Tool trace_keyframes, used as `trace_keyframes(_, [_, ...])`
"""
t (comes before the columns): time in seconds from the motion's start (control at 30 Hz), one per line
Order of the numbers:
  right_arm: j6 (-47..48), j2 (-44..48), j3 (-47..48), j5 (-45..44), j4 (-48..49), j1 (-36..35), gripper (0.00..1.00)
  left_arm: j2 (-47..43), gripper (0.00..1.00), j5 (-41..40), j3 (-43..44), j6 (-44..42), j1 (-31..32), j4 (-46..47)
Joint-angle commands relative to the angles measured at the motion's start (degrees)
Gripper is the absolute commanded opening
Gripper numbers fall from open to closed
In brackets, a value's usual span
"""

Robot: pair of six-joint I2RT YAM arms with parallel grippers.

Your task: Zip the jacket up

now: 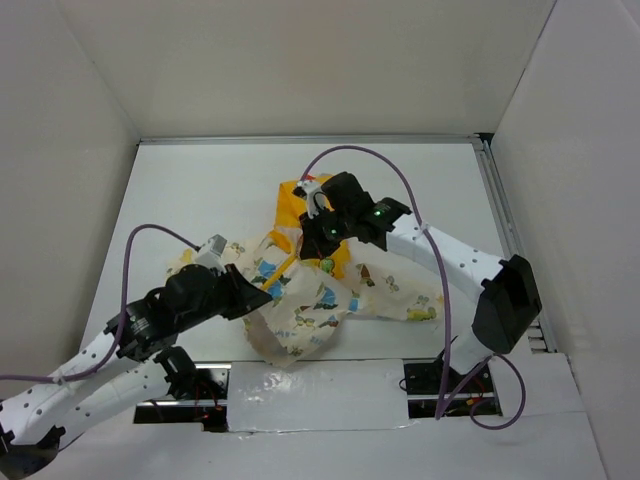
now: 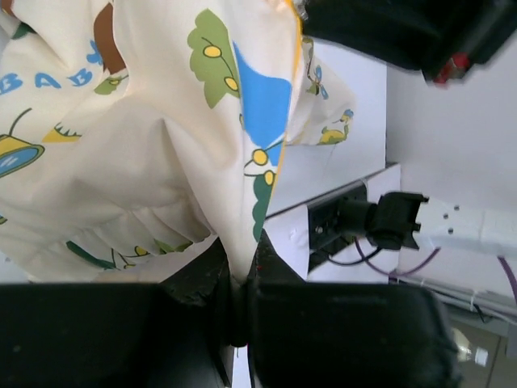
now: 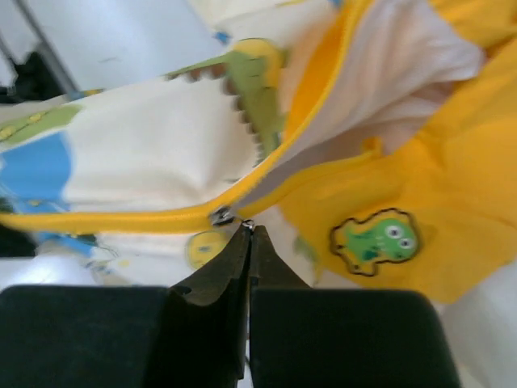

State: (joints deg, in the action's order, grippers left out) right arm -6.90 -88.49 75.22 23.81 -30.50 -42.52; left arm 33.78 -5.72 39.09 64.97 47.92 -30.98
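Note:
The jacket (image 1: 320,300) is cream with cartoon prints and a yellow-orange hood (image 1: 290,200); it lies crumpled mid-table. My left gripper (image 1: 250,297) is shut on the jacket's bottom hem, the cream fabric (image 2: 234,259) pinched between the jaws and pulled taut. My right gripper (image 1: 318,232) is shut on the zipper pull (image 3: 247,227), next to the metal slider (image 3: 221,216) on the yellow zipper tape (image 3: 121,220). The zipper is joined to the left of the slider in the right wrist view and open to its right, near the hood lining (image 3: 404,186).
White walls enclose the table on three sides. A taped white strip (image 1: 320,395) covers the near edge between the arm bases. A rail (image 1: 505,220) runs along the table's right side. Purple cables loop over both arms.

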Motion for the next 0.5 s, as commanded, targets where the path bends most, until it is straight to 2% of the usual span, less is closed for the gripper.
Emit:
trace_keyframes(0.0, [2.24, -4.93, 3.60, -18.09, -7.03, 1.48, 0.00, -3.10, 0.00, 5.27, -2.87, 1.12, 0.15, -5.14])
trace_keyframes(0.03, [1.98, -6.33, 4.57, -19.49, -7.64, 1.30, 0.00, -3.37, 0.00, 8.84, -3.58, 0.34, 0.07, -4.36])
trace_keyframes(0.1, [1.36, -10.46, 7.30, -23.62, -7.73, 0.42, 0.00, -2.85, 0.00, 11.07, -5.16, -0.45, 0.15, -3.04])
trace_keyframes(0.27, [-1.80, -19.34, 14.40, -35.13, -7.91, 1.47, 0.00, -0.73, 0.00, 11.96, -5.08, 0.34, 0.15, -4.09])
trace_keyframes(0.47, [-4.96, -29.62, 25.73, -39.27, -9.05, 12.19, 0.00, -2.40, 0.00, 10.38, -5.52, 0.85, 0.15, -5.22])
